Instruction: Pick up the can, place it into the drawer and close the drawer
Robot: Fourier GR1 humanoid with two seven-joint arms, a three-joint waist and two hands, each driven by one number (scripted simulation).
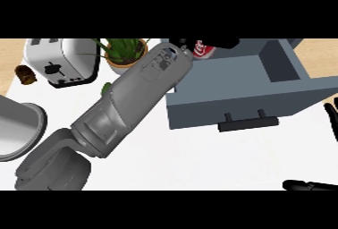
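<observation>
The red can (pixel 204 51) is held between the curled fingers of the left hand (pixel 188 44), above the open drawer (pixel 277 89); the right hand (pixel 310 184) is kept relaxed.

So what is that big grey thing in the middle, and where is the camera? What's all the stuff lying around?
The camera sits where the robot's head is, looking steeply down at a white counter. The big grey thing is the robot's left forearm, stretching up across the picture. At its end, its black left hand is curled round a red cola can, holding it at the back edge of an open grey drawer with a black handle. The right hand rests at the right edge, fingers straight. Around them stand a silver toaster, a potted green plant, a small brown thing I can't make out, and a big metal pot at the left.
</observation>
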